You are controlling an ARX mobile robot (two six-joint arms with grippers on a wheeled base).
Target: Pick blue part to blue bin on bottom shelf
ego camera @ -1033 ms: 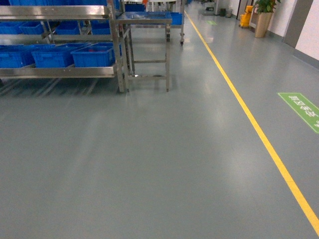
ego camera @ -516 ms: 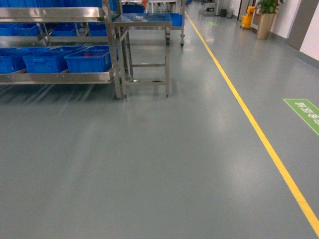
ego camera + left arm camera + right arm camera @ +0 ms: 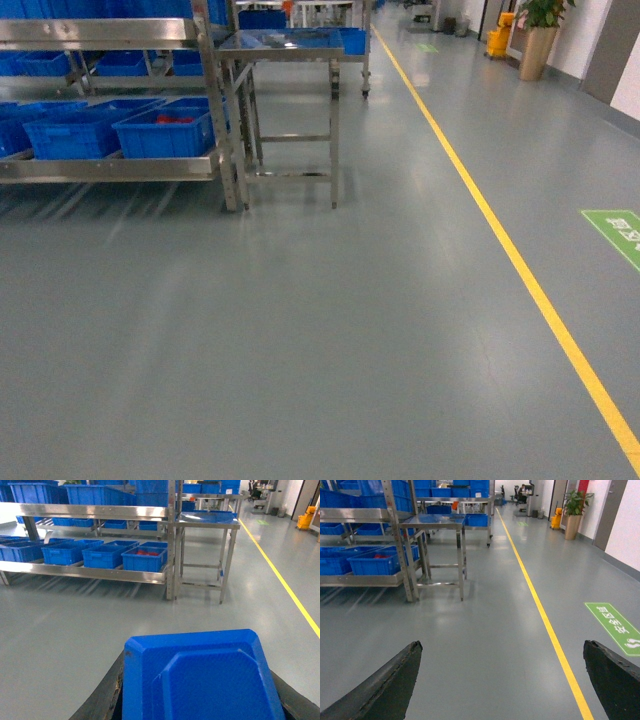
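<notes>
Left pincer (image 3: 200,700) clenched on the small dark-blue boxy part (image 3: 202,677); right pincer (image 3: 502,680) released.
Stainless-steel rack's bottom shelf (image 3: 110,168) has slid left and nearer: approach underway, bright-blue plastic bins (image 3: 165,132) ahead.

Bright-blue plastic bins (image 3: 165,133) sit in a row on the stainless-steel rack's bottom shelf (image 3: 110,168), far left. A steel-framed table (image 3: 283,45) stands just right of the rack. Right of both, a yellow floor line (image 3: 500,245) runs into the distance.

Right hand (image 3: 502,680): black, curved, tapering fingers (image 3: 385,685).

floor (image 3: 300,350): grey, glossy | yellow line (image 3: 500,250) | steel table (image 3: 285,45)
</notes>
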